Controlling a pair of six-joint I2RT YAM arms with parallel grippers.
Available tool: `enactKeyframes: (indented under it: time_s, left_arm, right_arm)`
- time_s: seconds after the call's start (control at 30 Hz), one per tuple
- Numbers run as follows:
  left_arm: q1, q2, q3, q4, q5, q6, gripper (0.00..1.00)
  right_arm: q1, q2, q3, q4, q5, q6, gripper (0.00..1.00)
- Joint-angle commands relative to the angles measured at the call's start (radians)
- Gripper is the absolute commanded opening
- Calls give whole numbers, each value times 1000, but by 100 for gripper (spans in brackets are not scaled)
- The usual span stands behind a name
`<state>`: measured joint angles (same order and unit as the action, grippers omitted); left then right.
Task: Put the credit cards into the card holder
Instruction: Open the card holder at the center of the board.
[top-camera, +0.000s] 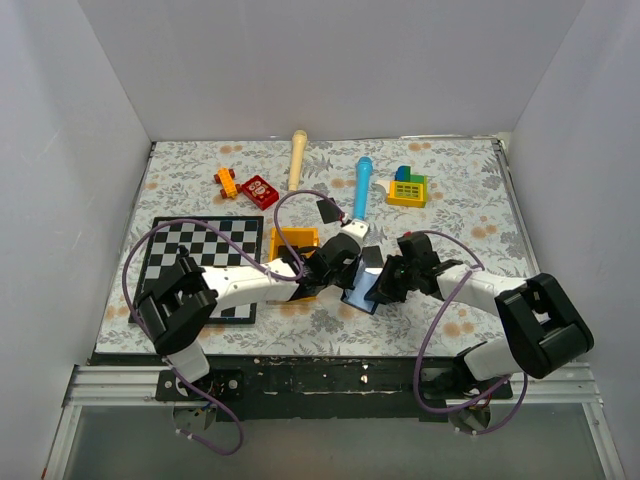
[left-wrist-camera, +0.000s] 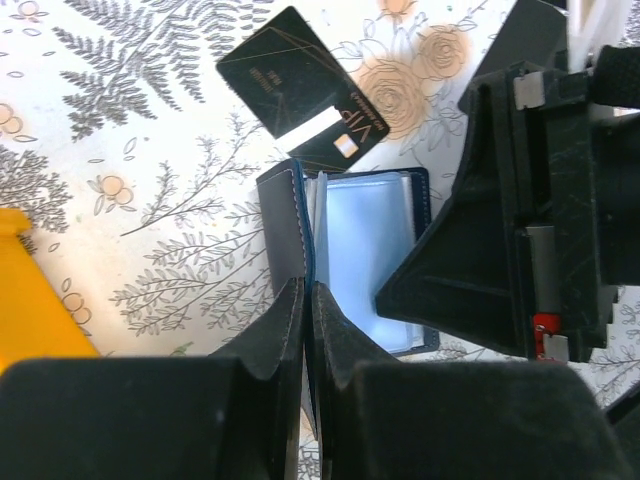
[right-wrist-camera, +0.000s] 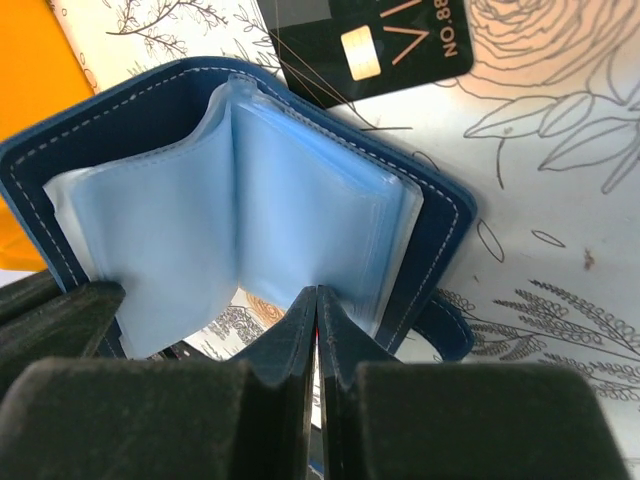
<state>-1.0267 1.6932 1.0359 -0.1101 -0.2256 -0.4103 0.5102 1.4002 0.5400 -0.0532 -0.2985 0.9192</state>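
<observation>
The card holder (top-camera: 360, 297) lies open on the flowered cloth, navy outside with light blue clear pockets (right-wrist-camera: 300, 200). My left gripper (top-camera: 346, 284) is shut on its left cover (left-wrist-camera: 285, 225), the fingertips (left-wrist-camera: 290, 300) pinching the navy edge. My right gripper (top-camera: 384, 288) is shut at the lower edge of a clear pocket leaf, the jaws closed tip to tip (right-wrist-camera: 317, 296). One black credit card (top-camera: 372, 256) lies flat just beyond the holder; it also shows in the left wrist view (left-wrist-camera: 300, 88) and the right wrist view (right-wrist-camera: 380, 40). A second black card (top-camera: 328, 210) lies farther back.
A chessboard (top-camera: 195, 260) lies left, a yellow tray (top-camera: 293, 243) beside my left gripper. At the back lie an orange piece (top-camera: 227, 182), a red block (top-camera: 260, 191), a wooden stick (top-camera: 297, 158), a blue stick (top-camera: 362, 185) and a yellow-green toy (top-camera: 408, 187).
</observation>
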Motion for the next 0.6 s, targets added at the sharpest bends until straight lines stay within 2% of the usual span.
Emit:
enactKeyframes:
  time_s: [0.0,0.23,0.57]
  left_arm:
    - [25,-10,-51,-65,-46,31,0]
    - [28,68,-50,-92,-133,105,0]
    - [28,197,33,-154,-201,165,0]
  right_arm:
    - [10,34,-11,39,18,4,9]
    - [10,54,-11,44,18,4,9]
    - [11,54,-5,33,19,-5,9]
